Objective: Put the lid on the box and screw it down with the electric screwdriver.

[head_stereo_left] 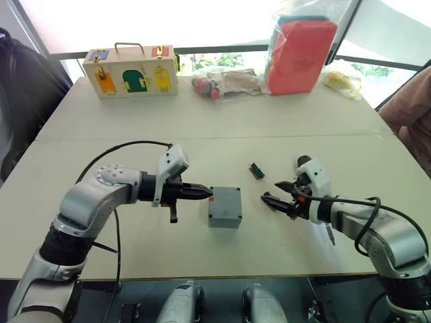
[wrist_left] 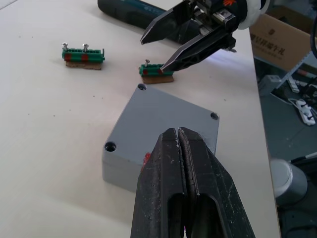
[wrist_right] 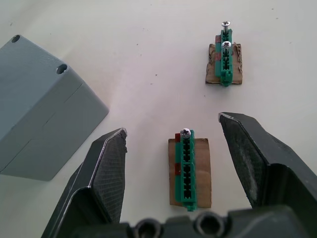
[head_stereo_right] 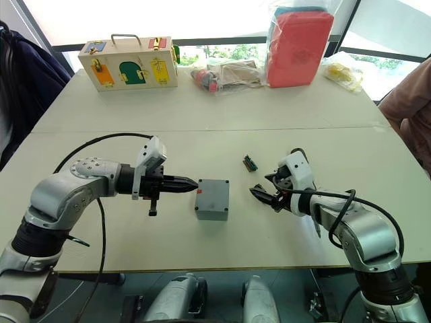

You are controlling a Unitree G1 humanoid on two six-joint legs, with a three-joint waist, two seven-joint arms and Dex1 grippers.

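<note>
The small grey box (head_stereo_left: 224, 210) sits at the table's middle with the lid (wrist_left: 168, 116) lying flush on top, its corner holes showing empty. My left gripper (head_stereo_left: 206, 194) is shut, its tips at the box's left edge beside a small red mark (wrist_left: 145, 158). To the right of the box, my right gripper (wrist_right: 172, 124) is open and straddles a green connector piece (wrist_right: 187, 168) on brown card that holds one screw. A second green piece (head_stereo_left: 256, 171), holding two screws, lies farther back. The electric screwdriver (wrist_left: 131, 12) lies on the table behind the right gripper.
At the back of the table stand a wooden box with coloured doors (head_stereo_left: 131, 70), clear bags of small items (head_stereo_left: 225, 82), a red case in plastic (head_stereo_left: 300, 54) and a yellow bag (head_stereo_left: 343, 77). A person's sleeve (head_stereo_left: 411, 114) shows at the right edge.
</note>
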